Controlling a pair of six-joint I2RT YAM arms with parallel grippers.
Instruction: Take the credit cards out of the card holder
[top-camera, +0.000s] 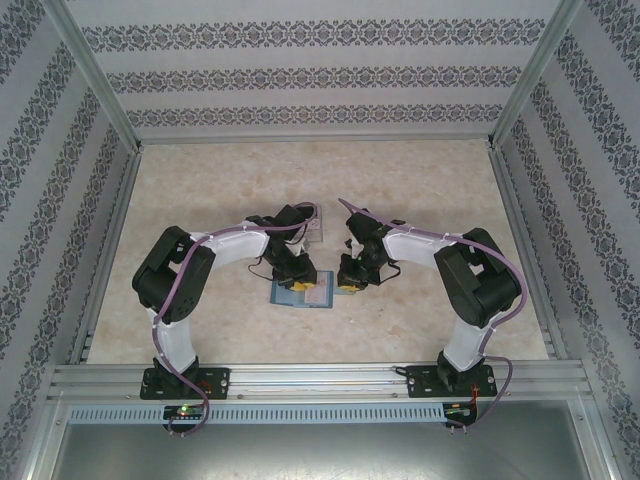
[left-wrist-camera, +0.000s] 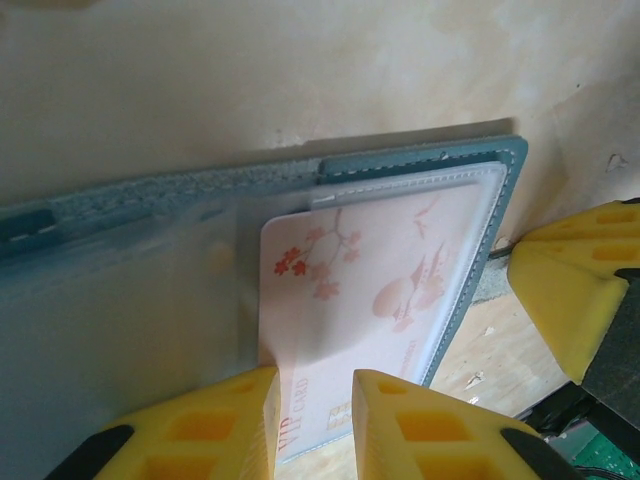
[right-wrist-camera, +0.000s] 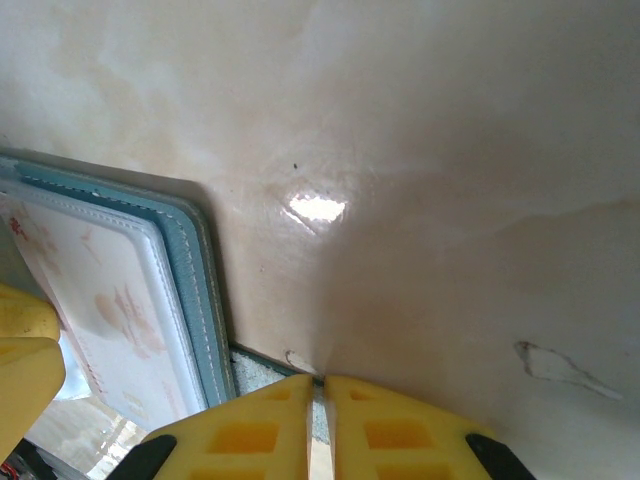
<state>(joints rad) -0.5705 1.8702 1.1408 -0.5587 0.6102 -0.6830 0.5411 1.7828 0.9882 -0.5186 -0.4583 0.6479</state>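
A teal card holder is seen lying open ahead of the left gripper, with a pale blossom-printed card half out of its clear pocket. The card's near end is cut off between the narrowly parted jaws, so a grasp cannot be told. The right gripper is clenched to a slit just beside the holder's edge, with bare table ahead.

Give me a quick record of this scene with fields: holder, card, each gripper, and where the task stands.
holder: teal holder, lying open on the table
card: pale VIP card with a blossom print, its near end still within the holder's edge
left gripper: part open at the card's near end
right gripper: shut at the holder's edge; unclear whether it pinches anything
progress: card not yet free of the holder
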